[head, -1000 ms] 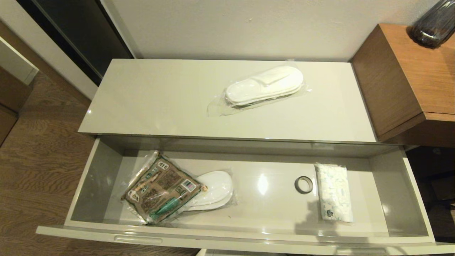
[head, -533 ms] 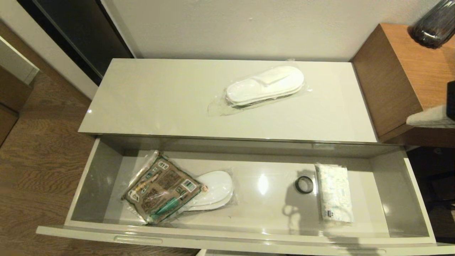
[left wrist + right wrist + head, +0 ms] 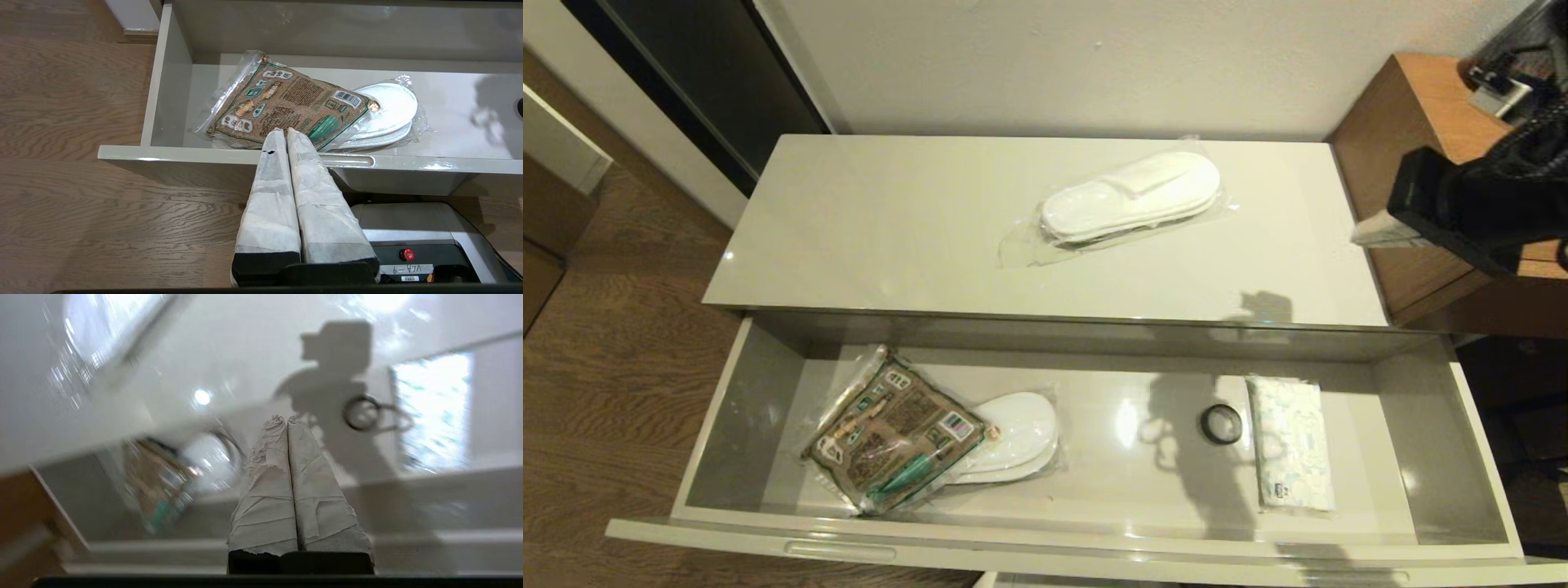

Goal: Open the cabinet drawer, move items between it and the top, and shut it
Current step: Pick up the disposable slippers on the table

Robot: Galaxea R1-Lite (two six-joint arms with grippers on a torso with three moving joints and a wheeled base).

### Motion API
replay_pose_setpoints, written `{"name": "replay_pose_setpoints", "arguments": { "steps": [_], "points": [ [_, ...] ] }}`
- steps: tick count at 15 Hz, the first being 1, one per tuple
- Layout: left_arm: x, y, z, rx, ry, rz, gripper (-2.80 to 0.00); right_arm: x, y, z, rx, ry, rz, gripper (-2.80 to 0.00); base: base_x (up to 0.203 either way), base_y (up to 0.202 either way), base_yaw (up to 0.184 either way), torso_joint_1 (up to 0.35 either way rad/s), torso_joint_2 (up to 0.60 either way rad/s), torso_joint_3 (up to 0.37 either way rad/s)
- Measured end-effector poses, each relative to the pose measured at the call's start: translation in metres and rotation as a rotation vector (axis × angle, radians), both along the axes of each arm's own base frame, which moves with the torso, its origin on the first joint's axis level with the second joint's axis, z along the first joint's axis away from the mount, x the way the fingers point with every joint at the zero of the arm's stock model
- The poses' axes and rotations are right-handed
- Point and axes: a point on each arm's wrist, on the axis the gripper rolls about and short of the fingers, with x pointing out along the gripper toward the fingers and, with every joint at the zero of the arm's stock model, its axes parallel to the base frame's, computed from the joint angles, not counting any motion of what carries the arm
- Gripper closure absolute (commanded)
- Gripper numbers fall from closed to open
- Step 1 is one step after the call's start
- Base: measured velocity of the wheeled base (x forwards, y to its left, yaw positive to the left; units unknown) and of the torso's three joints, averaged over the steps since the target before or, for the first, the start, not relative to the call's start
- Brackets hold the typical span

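Drawer (image 3: pixel 727 408) open – packet (image 3: pixel 894 441), tape roll (image 3: pixel 1222 424) inside, right gripper (image 3: pixel 287 421) closed above

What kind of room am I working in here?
Probably a hotel room: wrapped disposable slippers lie on the glossy cabinet top, another wrapped pair and a sealed packet sit in the open drawer, and the floor is wood.
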Motion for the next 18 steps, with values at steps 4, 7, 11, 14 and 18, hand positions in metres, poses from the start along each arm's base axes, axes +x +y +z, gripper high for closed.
{"name": "replay_pose_setpoints", "arguments": {
  "steps": [4,7,11,14,18],
  "points": [
    [0.000,0.000,0.000,0.000,0.000,-0.001,0.00,0.056,0.037,-0.004,0.084,-0.113,-0.066,-2.80,0.000,0.000,0.000,0.000,0.00,0.000],
    [0.000,0.000,0.000,0.000,0.000,0.000,0.00,0.095,0.061,-0.023,0.067,-0.138,-0.066,-2.80,0.000,0.000,0.000,0.000,0.00,0.000],
    [0.000,0.000,0.000,0.000,0.000,0.000,0.00,0.138,0.075,-0.060,0.053,-0.102,-0.082,-2.80,0.000,0.000,0.000,0.000,0.00,0.000],
    [0.000,0.000,0.000,0.000,0.000,0.000,0.00,0.167,0.066,-0.083,0.077,-0.102,-0.126,-2.80,0.000,0.000,0.000,0.000,0.00,0.000],
    [0.000,0.000,0.000,0.000,0.000,-0.001,0.00,0.182,0.051,-0.096,0.164,-0.067,-0.155,-2.80,0.000,0.000,0.000,0.000,0.00,0.000]
  ]
}}
